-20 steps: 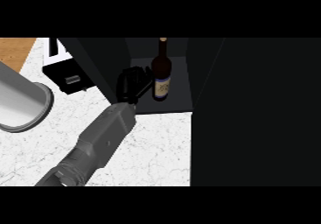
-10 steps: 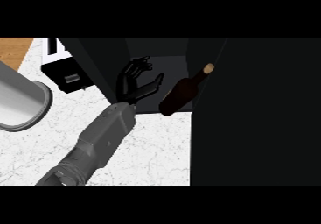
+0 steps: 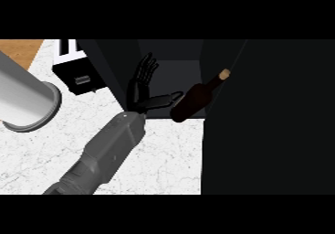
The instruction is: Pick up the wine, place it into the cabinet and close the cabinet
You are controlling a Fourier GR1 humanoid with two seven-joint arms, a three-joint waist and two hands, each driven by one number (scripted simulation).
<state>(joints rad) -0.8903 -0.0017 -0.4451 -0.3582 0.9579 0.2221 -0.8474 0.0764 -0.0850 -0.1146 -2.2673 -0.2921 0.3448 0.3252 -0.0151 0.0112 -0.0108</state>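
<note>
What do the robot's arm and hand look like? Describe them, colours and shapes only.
Only one arm shows. The forearm is a plain grey, blocky tube, narrower near the wrist, with no cables or markings visible. The left hand is all black, with slim, thin fingers and a thumb.

A matte grey forearm with a smooth, faintly faceted casing is broad at its lower part and narrows to a rounded wrist, where a tiny pale speck shows. It is darker along its right flank. The black left hand is slim and skeletal, with thin, segmented, rod-like fingers and a thicker thumb edged with a grey sheen.
</note>
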